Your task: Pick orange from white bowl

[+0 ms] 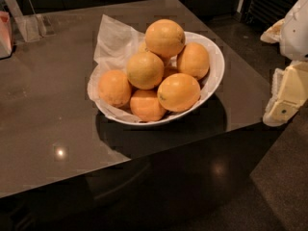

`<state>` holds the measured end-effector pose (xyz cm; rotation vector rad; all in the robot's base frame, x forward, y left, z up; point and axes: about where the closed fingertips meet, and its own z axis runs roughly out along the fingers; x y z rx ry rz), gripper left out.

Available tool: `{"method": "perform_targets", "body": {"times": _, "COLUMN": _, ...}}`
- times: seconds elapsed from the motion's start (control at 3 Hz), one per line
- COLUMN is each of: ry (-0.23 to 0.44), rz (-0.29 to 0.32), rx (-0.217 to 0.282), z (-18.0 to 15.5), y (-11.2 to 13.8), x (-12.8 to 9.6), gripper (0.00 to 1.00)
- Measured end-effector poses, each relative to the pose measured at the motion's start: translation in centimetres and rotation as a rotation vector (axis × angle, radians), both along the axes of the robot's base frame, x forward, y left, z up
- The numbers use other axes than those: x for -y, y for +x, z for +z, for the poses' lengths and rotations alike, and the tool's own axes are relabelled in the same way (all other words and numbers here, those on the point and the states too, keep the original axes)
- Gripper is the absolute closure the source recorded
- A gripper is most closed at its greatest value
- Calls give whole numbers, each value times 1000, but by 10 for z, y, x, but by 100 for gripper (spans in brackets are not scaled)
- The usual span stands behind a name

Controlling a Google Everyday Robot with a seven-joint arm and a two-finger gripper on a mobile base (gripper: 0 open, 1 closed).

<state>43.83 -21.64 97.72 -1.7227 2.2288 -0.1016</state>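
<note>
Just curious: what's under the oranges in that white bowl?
Crumpled white paper lines the white bowl, sticking out at the back left. Piled oranges hide the bowl's bottom and any fruit beneath. The claw is beyond the table's right edge.

At the right edge of the frame is the cream-white, blocky plastic pincer [285,97], with a ribbed pale strip along its left side and a small dark dot low down. Above it curves a rounded white arm shell [297,30].

Brown table [43,109], white bowl [217,65], clear container [30,27] back-left, end effector [284,97] off right edge
</note>
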Motion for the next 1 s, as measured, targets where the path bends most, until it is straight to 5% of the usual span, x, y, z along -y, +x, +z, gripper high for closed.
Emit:
{"method": "perform_targets", "body": {"times": 0.33, "ry": 7, "rz": 7, "rx": 16, "z": 4, "y": 1, "x": -2, "gripper": 0}}
{"method": "perform_targets", "body": {"times": 0.67, "ry": 58, "rz": 111, "rx": 36, "z": 16, "y": 20, "x": -26, "gripper": 0}}
{"method": "perform_targets", "body": {"times": 1.0, "ry": 115, "rz": 264, "rx": 37, "z": 29, "y": 51, "x": -73, "gripper": 0}}
